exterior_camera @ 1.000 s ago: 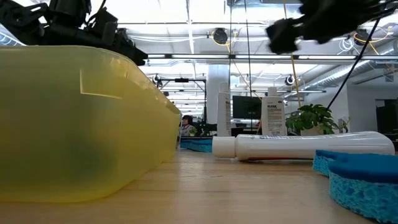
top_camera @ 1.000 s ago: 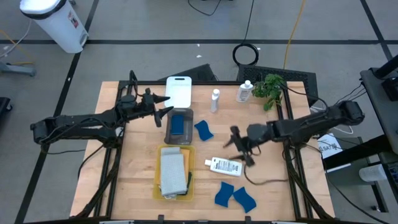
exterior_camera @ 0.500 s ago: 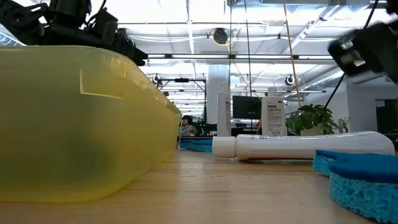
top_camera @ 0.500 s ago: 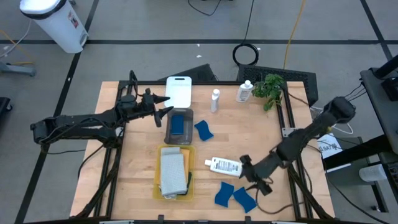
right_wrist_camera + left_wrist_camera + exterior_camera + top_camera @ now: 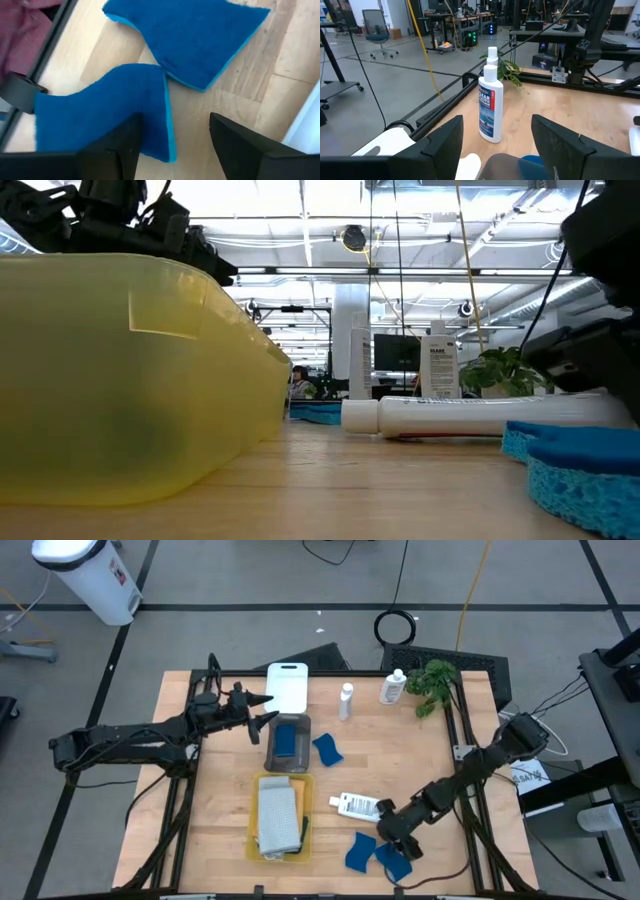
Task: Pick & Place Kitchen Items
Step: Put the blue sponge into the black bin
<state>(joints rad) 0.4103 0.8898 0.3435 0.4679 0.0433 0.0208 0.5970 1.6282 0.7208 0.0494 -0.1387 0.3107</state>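
Note:
Two blue sponges (image 5: 362,851) (image 5: 395,861) lie flat near the table's front edge. My right gripper (image 5: 175,150) stands open just above them, slanting down, with the nearer sponge's edge (image 5: 167,115) between its fingers. A white bottle (image 5: 362,806) lies on its side just beyond. Two white bottles (image 5: 346,700) (image 5: 393,688) stand upright at the back. Another sponge (image 5: 327,748) lies mid-table, and one rests in the grey tray (image 5: 272,748). A grey cloth (image 5: 277,817) lies in the yellow tray (image 5: 254,840). My left gripper (image 5: 265,712) waits open and level over the grey tray's far end.
A white tray (image 5: 287,688) lies at the back. A green plant (image 5: 432,680) stands at the back right corner. In the low view the yellow tray (image 5: 130,380) fills the left side. Bare wood shows at the table's left side and right of centre.
My right gripper has swung from above the table's middle right toward the near edge and come down. It has tipped steeply downward and now hangs just over the two blue sponges. No object has moved.

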